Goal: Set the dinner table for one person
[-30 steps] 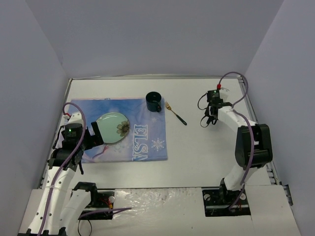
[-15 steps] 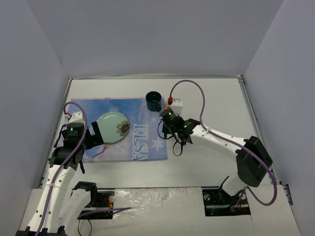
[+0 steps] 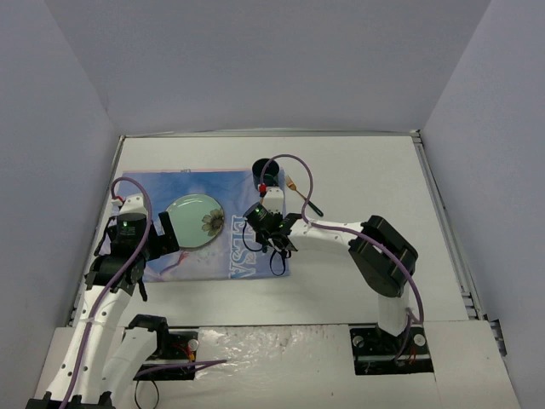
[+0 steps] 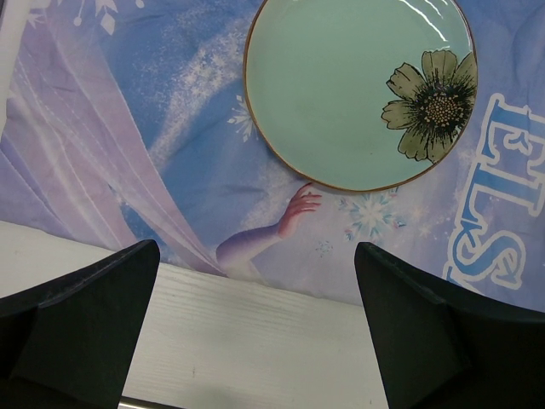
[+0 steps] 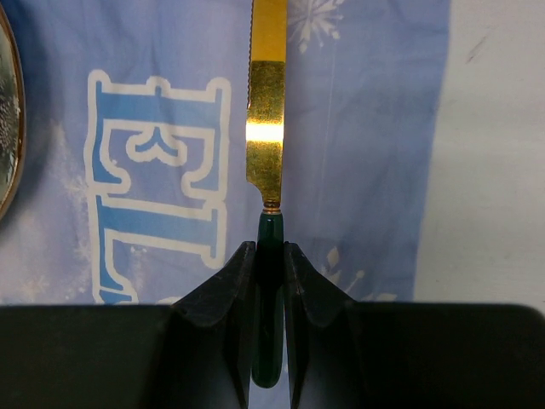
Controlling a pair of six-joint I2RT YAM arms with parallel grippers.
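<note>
Start at 8 o'clock on the worktop [image 3: 366, 170] with the left claw [image 4: 255, 251]. Spread wide, gripping nothing, parked near the 8 o'clock rim of the plate [image 4: 358, 89]. No shift against the views of a second and half a second ago. Note the plate flat on the middle of the placemat [image 3: 149, 189], likewise unmoved.

Move right to the change. Find the right claw [image 5: 268, 249] clamped on the green handle of a knife [image 5: 266, 128], with the gold serrated blade pointing away from the wrist. Compare with a second ago: raised then near 2 o'clock on the worktop. Swung since across to the centre, now over the right part of the placemat. Positioned at 3 o'clock of the plate, with the blade alongside the printed lettering. Cannot tell whether the blade touches the cloth or hangs above it.

Further right, confirm the cup [image 3: 266, 173] at 12 o'clock of the right claw, at the far right corner of the placemat. Confirm a second utensil [image 3: 305, 198] at 1 o'clock on bare worktop, a fork. Both unmoved.

Judge the knife as brought to its setting position beside the plate. Expect lowering and release next, with the blade kept square to the placemat edge. Treat cup and utensil as not yet placed.
</note>
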